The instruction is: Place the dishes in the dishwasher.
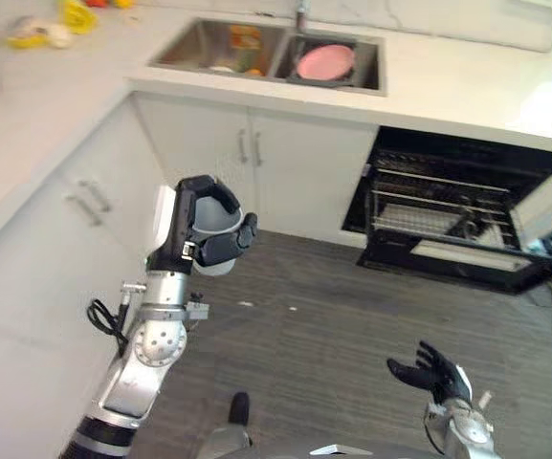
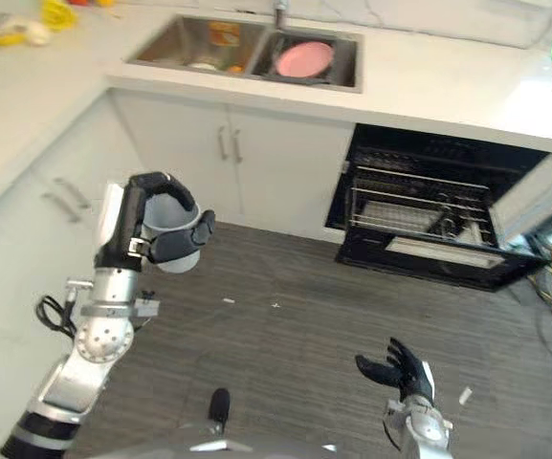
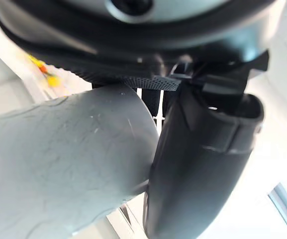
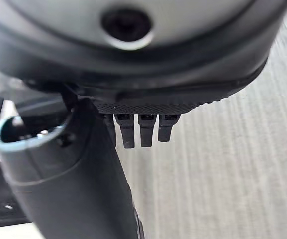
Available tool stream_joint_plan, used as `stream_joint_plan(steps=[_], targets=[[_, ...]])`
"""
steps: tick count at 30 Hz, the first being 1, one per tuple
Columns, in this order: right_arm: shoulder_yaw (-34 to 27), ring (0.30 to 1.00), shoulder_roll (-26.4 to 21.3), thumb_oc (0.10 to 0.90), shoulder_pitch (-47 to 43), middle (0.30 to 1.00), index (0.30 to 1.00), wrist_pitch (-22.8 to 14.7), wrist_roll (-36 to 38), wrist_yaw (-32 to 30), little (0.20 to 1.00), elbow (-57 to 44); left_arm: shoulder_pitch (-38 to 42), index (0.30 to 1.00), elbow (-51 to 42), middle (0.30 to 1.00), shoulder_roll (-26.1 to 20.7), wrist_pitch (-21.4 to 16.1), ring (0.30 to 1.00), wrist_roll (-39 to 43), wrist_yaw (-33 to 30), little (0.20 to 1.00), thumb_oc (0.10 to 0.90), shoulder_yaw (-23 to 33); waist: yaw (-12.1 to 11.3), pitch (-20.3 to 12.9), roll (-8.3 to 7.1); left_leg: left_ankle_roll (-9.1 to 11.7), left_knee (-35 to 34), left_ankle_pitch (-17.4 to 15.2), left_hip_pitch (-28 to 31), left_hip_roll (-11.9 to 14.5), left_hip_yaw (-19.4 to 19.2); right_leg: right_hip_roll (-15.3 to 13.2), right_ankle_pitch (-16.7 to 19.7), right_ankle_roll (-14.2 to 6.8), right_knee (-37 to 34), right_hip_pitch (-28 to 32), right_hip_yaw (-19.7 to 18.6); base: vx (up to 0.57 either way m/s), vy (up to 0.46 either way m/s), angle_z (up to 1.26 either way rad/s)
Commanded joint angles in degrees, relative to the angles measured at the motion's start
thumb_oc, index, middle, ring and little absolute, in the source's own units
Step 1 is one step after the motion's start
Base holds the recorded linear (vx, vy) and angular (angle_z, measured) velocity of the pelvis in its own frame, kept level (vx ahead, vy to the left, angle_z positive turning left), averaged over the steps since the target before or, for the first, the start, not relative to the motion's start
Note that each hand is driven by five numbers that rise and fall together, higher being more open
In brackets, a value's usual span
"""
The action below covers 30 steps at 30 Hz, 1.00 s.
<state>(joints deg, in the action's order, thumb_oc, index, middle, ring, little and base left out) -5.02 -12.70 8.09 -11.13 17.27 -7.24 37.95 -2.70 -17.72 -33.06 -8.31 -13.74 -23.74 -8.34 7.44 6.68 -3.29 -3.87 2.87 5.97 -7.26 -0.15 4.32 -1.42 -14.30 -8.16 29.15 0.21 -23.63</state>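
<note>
One grey cup (image 1: 214, 226) sits gripped in the left robot hand (image 1: 202, 229), held over the floor for carrying to the open dishwasher (image 1: 457, 220), while the right robot hand (image 1: 435, 373) hangs open, empty.

Dishwasher (image 1: 467, 215) rack contents (pale shapes) too small to tell.

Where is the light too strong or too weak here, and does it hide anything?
Left eye view: glare whitens the countertop at its right end; the open dishwasher is dark inside, yet its rack wires show. Left wrist view: the background behind the grey cup in the left hand is washed out.
</note>
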Motion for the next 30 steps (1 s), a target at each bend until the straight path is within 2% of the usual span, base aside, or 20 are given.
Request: stream_joint_plan(steps=[1, 2, 3, 4, 5, 12, 13, 14, 15, 16, 18, 19, 20, 21, 23, 25, 27, 30], targets=[[3.0, 0.9, -4.2, 0.8, -4.4, 0.9, 0.9, -3.3, -6.2, -3.0, 0.9, -3.0, 3.3, 0.3, -7.0, 0.3, 0.8, -4.8, 0.3, -1.3, -0.8, 0.3, 0.4, 5.0, -2.5, -1.7, 1.98, 7.5, -4.3, -5.6, 8.4, 5.5, -0.1, 1.5, 14.2, 0.0, -10.5, -6.1, 14.7, 0.02, 0.096, -1.73], [3.0, 0.9, -4.2, 0.8, -4.4, 0.9, 0.9, -3.3, -6.2, -3.0, 0.9, -3.0, 3.3, 0.3, -7.0, 0.3, 0.8, -4.8, 0.3, -1.3, -0.8, 0.3, 0.4, 5.0, -2.5, -1.7, 1.98, 7.5, -4.3, -5.6, 8.4, 5.5, -0.1, 1.5, 14.2, 0.0, -10.5, -6.1, 14.7, 0.07, 0.234, -1.63], [3.4, 0.9, -4.6, 0.8, -3.8, 0.9, 0.9, -2.0, -10.8, -5.1, 0.9, -10.2, 3.3, 0.3, -6.8, 0.3, 2.4, -4.2, 0.3, -0.6, -0.5, 0.3, 0.4, 6.1, -3.4, -1.9, 2.37, 6.8, -4.7, -6.6, 10.2, 5.1, -3.9, -2.4, 12.1, 1.2, -14.4, -6.8, 27.8, 0.17, 0.182, -1.26], [2.9, 0.9, -4.3, 0.8, -3.4, 0.9, 0.9, -1.7, -11.0, -5.2, 0.9, -13.1, 3.0, 0.3, -6.5, 0.3, 3.6, -4.4, 0.3, -0.1, -0.5, 0.3, 0.4, 5.9, -3.3, -2.4, 2.43, 6.8, -6.1, -7.4, 11.8, 4.9, -5.7, -1.7, 11.7, 1.2, -16.8, -6.7, 29.9, 0.24, 0.228, -1.24], [2.5, 0.9, -4.5, 0.8, -2.8, 0.9, 0.9, -1.9, -11.8, -5.7, 0.9, -16.4, 2.5, 0.3, -6.0, 0.3, 4.5, -4.7, 0.3, 0.2, -0.5, 0.3, 0.4, 5.5, -2.9, -2.9, 1.97, 6.7, -7.3, -7.9, 13.4, 4.3, -7.9, -0.2, 12.8, 1.7, -21.7, -6.5, 32.1, 0.16, 0.091, -1.49], [2.4, 0.9, -4.5, 0.8, -2.8, 0.9, 0.9, -1.8, -11.8, -5.7, 0.9, -16.5, 2.5, 0.3, -6.0, 0.3, 4.5, -4.7, 0.3, 0.2, -0.5, 0.3, 0.4, 5.5, -3.1, -2.8, 2.05, 6.7, -7.3, -7.9, 13.6, 4.3, -8.1, 0.0, 12.9, 1.8, -21.9, -6.2, 31.9, 0.08, -0.007, -0.36], [1.1, 0.9, -8.5, 0.8, -0.9, 0.9, 0.9, -3.0, -19.0, -7.0, 0.9, -35.9, 3.3, 0.3, -5.0, 0.3, 7.8, -6.7, 0.3, -0.4, -0.1, 0.3, 0.4, 2.7, -1.5, -0.9, -0.54, 11.4, 20.2, -3.7, 7.0, 2.1, -8.7, 0.0, 17.8, 4.3, -34.1, -0.2, 27.9, 0.51, -0.106, 0.05], [1.6, 0.9, -10.1, 0.8, -1.4, 0.9, 0.9, -2.5, -20.7, -7.9, 0.9, -37.2, 3.9, 0.3, -4.7, 0.3, 8.2, -6.9, 0.3, 0.0, -0.6, 0.3, 0.4, 2.2, -2.4, -0.1, -1.09, 13.1, 24.8, -2.1, 4.2, 1.2, -7.9, -0.7, 17.3, 4.4, -34.1, 0.1, 27.8, 0.57, -0.098, 0.22], [2.0, 0.9, -10.8, 0.8, -2.4, 0.9, 0.9, -1.8, -21.2, -8.2, 0.9, -39.3, 4.5, 0.3, -5.5, 0.3, 8.6, -6.7, 0.3, 0.2, -1.3, 0.3, 0.4, 1.9, -3.6, 0.4, -1.29, 12.4, 25.6, -3.3, 1.3, 0.5, -6.4, -1.1, 16.1, 4.4, -34.1, 0.8, 26.5, 0.12, -0.002, 0.21], [2.0, 0.9, -10.8, 0.8, -2.4, 0.9, 0.9, -1.8, -21.2, -8.2, 0.9, -39.3, 4.5, 0.3, -5.5, 0.3, 8.6, -6.7, 0.3, 0.2, -1.3, 0.3, 0.4, 1.9, -3.6, 0.4, -1.29, 12.4, 25.6, -3.3, 1.3, 0.5, -6.4, -1.1, 16.1, 4.4, -34.1, 0.8, 26.5, 0.13, 0.043, 0.02], [1.9, 0.9, -10.8, 0.8, -2.1, 0.9, 0.9, -1.8, -20.9, -7.5, 0.9, -40.0, 3.9, 0.3, -6.2, 0.3, 8.3, -6.6, 0.3, -1.1, -2.4, 0.3, 0.4, 2.5, -4.1, 0.1, -1.03, 10.5, 15.8, -5.2, 1.1, 2.5, -5.6, -1.6, 15.7, 3.6, -34.1, 2.4, 25.1, 0.25, 0.129, -0.85], [1.8, 0.9, -10.4, 0.8, -2.3, 0.9, 0.9, -1.5, -20.2, -7.0, 0.9, -40.2, 3.5, 0.3, -6.2, 0.3, 8.4, -6.5, 0.3, -1.3, -2.9, 0.3, 0.4, 3.2, -4.4, -0.3, -0.57, 9.8, 7.7, -5.7, 1.6, 4.4, -5.3, -1.6, 15.0, 2.8, -34.1, 3.0, 24.6, 0.45, 0.246, -1.3], [2.4, 0.9, -10.1, 0.8, -2.5, 0.9, 0.9, -1.0, -19.6, -6.7, 0.9, -41.4, 3.5, 0.3, -5.6, 0.3, 9.0, -5.9, 0.3, -1.5, -4.4, 0.3, 0.4, 3.0, -5.9, -1.0, 0.65, 10.1, -3.6, -1.8, 0.2, 6.5, -1.8, -0.8, 13.2, 2.5, -34.1, 4.3, 22.6, 0.45, 0.216, -0.99], [2.7, 0.9, -10.4, 0.8, -3.0, 0.9, 0.9, -0.7, -19.5, -6.3, 0.9, -42.0, 3.7, 0.3, -4.8, 0.3, 9.0, -5.7, 0.3, -2.0, -4.5, 0.3, 0.4, 2.7, -6.7, -1.2, 1.11, 11.0, -6.9, -0.2, 0.0, 6.8, 0.5, -0.4, 11.9, 2.6, -34.1, 5.4, 21.5, 0.35, 0.189, -0.8], [3.0, 0.9, -10.2, 0.8, -3.5, 0.9, 0.9, -0.5, -19.5, -5.5, 0.9, -44.6, 4.9, 0.3, -4.6, 0.3, 8.8, -6.3, 0.3, -2.8, -5.3, 0.3, 0.4, 2.6, -6.0, -1.6, 2.86, 12.0, -7.9, 1.8, 1.3, 8.1, 0.3, 0.5, 11.3, 2.6, -34.1, 5.9, 20.2, 0.14, 0.131, -0.78], [2.8, 0.9, -9.8, 0.8, -2.9, 0.9, 0.9, -0.6, -19.2, -4.5, 0.9, -46.6, 5.7, 0.3, -5.0, 0.3, 9.0, -6.8, 0.3, -3.2, -4.8, 0.3, 0.4, 1.0, -5.0, -2.8, 3.79, 12.6, -7.9, 1.2, 3.5, 8.4, -1.3, 0.5, 11.3, 2.4, -34.1, 5.9, 20.3, 0.13, 0.143, -0.86], [3.7, 0.9, -9.3, 0.8, -3.6, 0.9, 0.9, -0.8, -18.0, -3.7, 0.9, -47.0, 6.4, 0.3, -5.2, 0.3, 8.8, -6.9, 0.3, -2.9, -4.7, 0.3, 0.4, 0.2, -5.0, -3.2, 3.65, 11.9, -7.9, 0.3, 4.7, 7.5, -0.8, 0.1, 11.6, 2.2, -34.1, 5.8, 20.1, 0.1, 0.122, -0.4], [7.8, 0.9, -8.8, 0.8, -5.5, 0.9, 0.9, -0.1, -16.6, -0.9, 0.9, -49.5, 8.8, 0.3, -4.6, 0.3, 7.0, -6.8, 0.3, -2.8, -4.1, 0.3, 0.4, -1.1, -5.0, -4.3, 2.2, 10.9, -7.9, -1.4, 6.9, 6.4, -3.5, -1.6, 12.2, 1.5, -34.1, 6.0, 18.8, 0.15, 0.157, -0.22]])
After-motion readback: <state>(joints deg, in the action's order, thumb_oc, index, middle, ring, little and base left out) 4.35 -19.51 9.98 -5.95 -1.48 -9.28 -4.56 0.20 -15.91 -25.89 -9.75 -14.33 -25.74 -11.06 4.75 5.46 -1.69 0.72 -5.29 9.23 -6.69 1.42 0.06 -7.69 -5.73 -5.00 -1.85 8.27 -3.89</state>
